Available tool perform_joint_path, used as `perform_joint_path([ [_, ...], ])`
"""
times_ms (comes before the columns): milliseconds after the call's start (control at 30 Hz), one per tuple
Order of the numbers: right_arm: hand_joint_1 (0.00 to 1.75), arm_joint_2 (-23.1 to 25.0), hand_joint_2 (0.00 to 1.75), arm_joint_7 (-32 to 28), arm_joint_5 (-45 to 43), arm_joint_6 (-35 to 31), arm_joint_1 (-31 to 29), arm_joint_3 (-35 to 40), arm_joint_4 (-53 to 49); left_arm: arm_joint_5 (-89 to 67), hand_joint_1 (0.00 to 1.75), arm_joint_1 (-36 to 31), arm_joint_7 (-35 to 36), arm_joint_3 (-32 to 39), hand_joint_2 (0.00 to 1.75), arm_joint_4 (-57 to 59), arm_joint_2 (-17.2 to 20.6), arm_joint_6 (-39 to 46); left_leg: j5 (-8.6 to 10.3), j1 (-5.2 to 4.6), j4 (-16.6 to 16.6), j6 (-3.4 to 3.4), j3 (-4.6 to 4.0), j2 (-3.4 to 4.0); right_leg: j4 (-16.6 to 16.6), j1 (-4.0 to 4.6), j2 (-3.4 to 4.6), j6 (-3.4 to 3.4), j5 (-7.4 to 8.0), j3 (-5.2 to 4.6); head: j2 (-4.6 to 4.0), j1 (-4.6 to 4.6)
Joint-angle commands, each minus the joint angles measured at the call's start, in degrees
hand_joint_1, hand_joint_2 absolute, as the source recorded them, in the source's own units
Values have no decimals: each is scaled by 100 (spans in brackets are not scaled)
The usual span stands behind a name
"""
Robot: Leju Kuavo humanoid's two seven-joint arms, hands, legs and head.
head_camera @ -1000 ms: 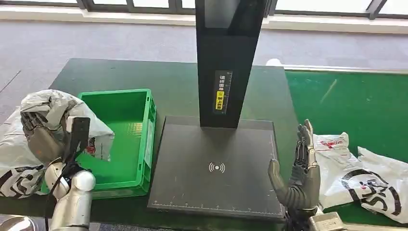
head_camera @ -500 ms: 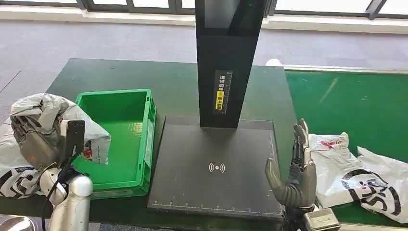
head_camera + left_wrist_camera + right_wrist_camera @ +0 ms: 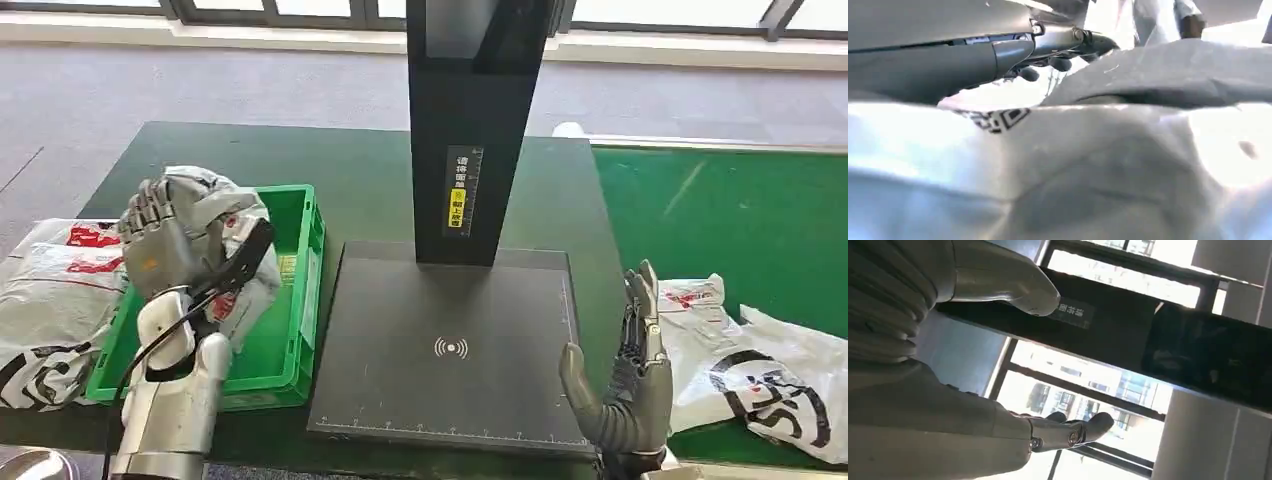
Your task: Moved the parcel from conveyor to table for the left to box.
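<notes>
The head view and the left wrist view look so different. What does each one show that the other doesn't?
Only the head view shows the green crate, the black scanner stand, the open right hand and the parcels on the green conveyor. Only the left wrist view shows a black printed code on the bag, close up. Both show the left hand open against the grey parcel, held over the crate.

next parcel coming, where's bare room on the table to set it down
The black scan pad between the green crate and the right hand is bare. The dark tabletop behind the crate is free too. Crowded: the crate, where the left hand holds a parcel.
</notes>
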Motion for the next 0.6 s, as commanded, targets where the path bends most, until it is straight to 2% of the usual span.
perform_joint_path([
  [33,0,44,175,11,-15,-22,19,-245,8,24,0,-977,6,-755,0,1426,363,-85,3,1,-3,-1,1,0,-3,2,-4,-2,5,10,-2,0],
  [267,0,59,175,11,-9,-32,8,-245,2,-69,0,-979,27,-835,0,1517,447,-120,3,3,-4,-1,1,10,-5,5,1,-6,7,9,-2,0],
  [433,0,17,175,11,-84,5,-22,-313,13,53,0,-1512,-46,-993,0,2253,576,-139,10,2,-7,0,-4,2,-6,4,-9,-8,9,6,0,0],
  [600,0,-289,175,11,-306,43,-73,-239,204,185,0,-1530,-7,-1093,0,2336,767,-98,14,3,-15,0,-2,15,-15,5,1,-8,16,-1,0,0],
])
